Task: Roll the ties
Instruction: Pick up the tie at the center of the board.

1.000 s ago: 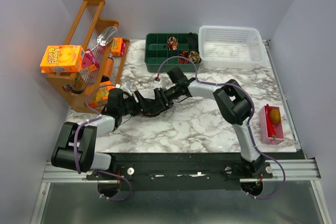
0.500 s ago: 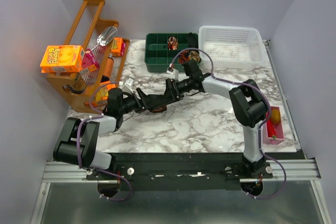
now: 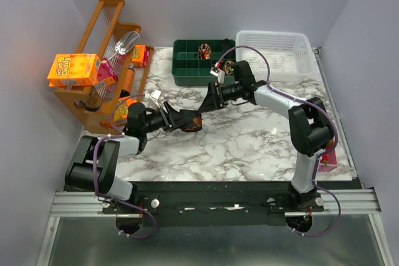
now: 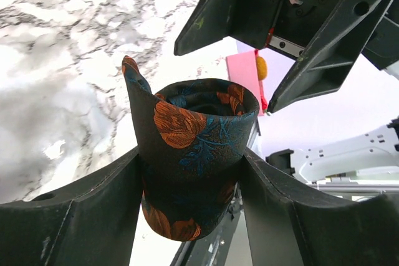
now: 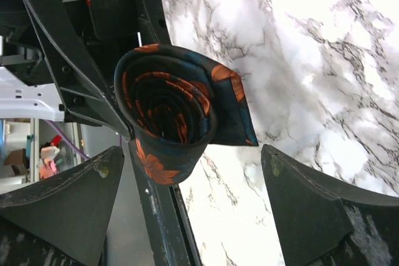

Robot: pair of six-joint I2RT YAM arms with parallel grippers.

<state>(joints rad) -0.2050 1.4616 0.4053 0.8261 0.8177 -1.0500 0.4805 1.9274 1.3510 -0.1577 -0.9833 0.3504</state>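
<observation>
So the left gripper [image 3: 179,119] is clamped across a rolled tie [image 4: 190,132], which sits about mid-table, toward the left. I can't tell if the coil is touching the marble table [image 3: 249,147] or just off it. The right gripper [image 3: 209,100] is spread wide and facing the coil end-on, really close but not touching it. The roll looks tight, but the tail flap [image 5: 232,105] sticks out on one side, and that's my guess for where it'll unravel. If I were driving this, I'd keep the squeeze straight across the coil and steady, with that flap pinned under a finger or turned against a wall when it goes down. Next stop is probably a free cell in the green divided tray [image 3: 187,80], where a couple of coiled ties [image 3: 204,49] already sit, so lower it upright and don't drop it. Room-wise, the right arm lies right across the line from coil to tray, so it should back off toward the white basket [image 3: 274,33] side first. The wooden rack [image 3: 87,101] is tight against the left arm, so don't swing that way. The near and right part of the table is where the free space is.
</observation>
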